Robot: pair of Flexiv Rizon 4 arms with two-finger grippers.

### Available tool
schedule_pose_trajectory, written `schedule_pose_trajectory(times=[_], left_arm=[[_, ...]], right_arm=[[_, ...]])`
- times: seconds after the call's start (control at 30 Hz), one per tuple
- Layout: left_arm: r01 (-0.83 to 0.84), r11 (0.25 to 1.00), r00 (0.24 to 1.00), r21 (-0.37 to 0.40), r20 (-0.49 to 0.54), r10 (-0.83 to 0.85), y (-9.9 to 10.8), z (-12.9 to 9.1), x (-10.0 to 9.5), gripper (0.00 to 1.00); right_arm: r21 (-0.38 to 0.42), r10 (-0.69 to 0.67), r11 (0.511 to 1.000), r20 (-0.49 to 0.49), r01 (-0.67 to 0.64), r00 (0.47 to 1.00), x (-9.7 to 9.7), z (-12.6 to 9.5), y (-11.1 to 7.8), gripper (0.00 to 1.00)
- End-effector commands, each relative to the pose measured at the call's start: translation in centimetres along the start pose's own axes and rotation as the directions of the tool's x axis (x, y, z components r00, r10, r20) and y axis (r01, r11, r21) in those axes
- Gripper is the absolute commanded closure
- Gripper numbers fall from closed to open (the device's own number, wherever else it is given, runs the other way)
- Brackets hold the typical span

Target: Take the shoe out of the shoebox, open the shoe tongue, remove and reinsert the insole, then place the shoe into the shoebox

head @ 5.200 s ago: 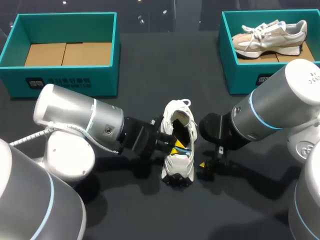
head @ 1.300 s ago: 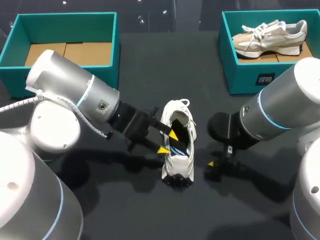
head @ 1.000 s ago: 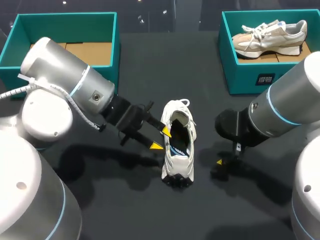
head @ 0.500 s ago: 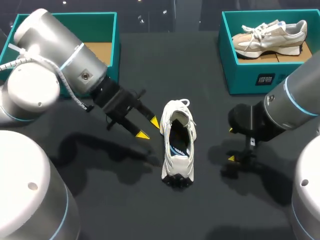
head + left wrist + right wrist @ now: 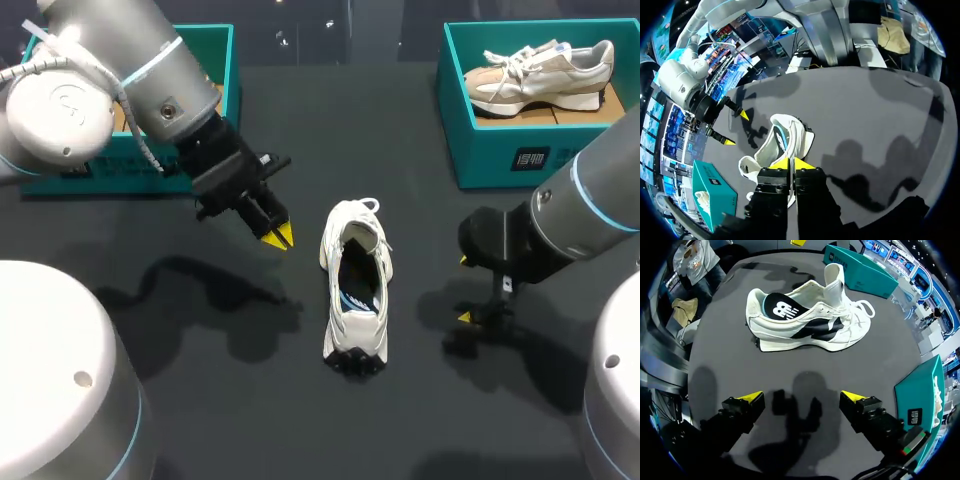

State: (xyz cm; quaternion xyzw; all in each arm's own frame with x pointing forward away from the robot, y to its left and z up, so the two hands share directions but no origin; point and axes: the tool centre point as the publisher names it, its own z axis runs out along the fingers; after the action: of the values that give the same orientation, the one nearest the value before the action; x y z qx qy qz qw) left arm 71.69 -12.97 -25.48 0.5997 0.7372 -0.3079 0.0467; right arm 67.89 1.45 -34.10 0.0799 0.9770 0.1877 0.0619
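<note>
**Shoe just ahead of the closed left gripper**

The left gripper (image 5: 791,163) has its two yellow tips pressed side by side with nothing between them. Just ahead of it a white shoe (image 5: 771,148) rests on the dark grey table (image 5: 865,115), its opening showing a dark lining with a streak of blue. Beyond the shoe, the right gripper (image 5: 736,128) hangs over the table with its yellow tips well apart and nothing between them. At the back right stands a teal box (image 5: 715,187) with something pale inside.
</note>
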Motion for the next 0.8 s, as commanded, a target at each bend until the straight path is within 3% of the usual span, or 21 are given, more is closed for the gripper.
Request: schedule_pose_trajectory(times=[0.03, 0.33, 0.57, 0.8], left_arm=[[0.004, 1.0, 0.992, -0.01, -0.123, -0.005, -0.4, -0.5, -0.7, 1.0], [0.004, 1.0, 0.992, -0.01, -0.123, -0.005, -0.4, -0.5, -0.7, 1.0], [-0.1, 0.993, 0.964, -0.059, -0.253, 0.082, -1.3, 0.5, -1.8, 1.0], [-0.168, 0.984, 0.932, -0.067, -0.336, 0.136, -1.8, 1.2, -2.9, 1.0]], right_arm=[[0.001, 0.0, 1.0, 0.003, 0.0, 1.0, 0.2, 0.0, 0.0, 0.0], [0.001, 0.0, 1.0, 0.003, 0.0, 1.0, 0.2, 0.0, 0.0, 0.0], [-0.018, -0.003, 1.0, -0.067, 0.002, 0.998, -0.6, -1.4, -2.9, 0.0], [-0.011, -0.004, 1.0, -0.088, 0.003, 0.996, -1.0, -2.5, -4.6, 0.0]])
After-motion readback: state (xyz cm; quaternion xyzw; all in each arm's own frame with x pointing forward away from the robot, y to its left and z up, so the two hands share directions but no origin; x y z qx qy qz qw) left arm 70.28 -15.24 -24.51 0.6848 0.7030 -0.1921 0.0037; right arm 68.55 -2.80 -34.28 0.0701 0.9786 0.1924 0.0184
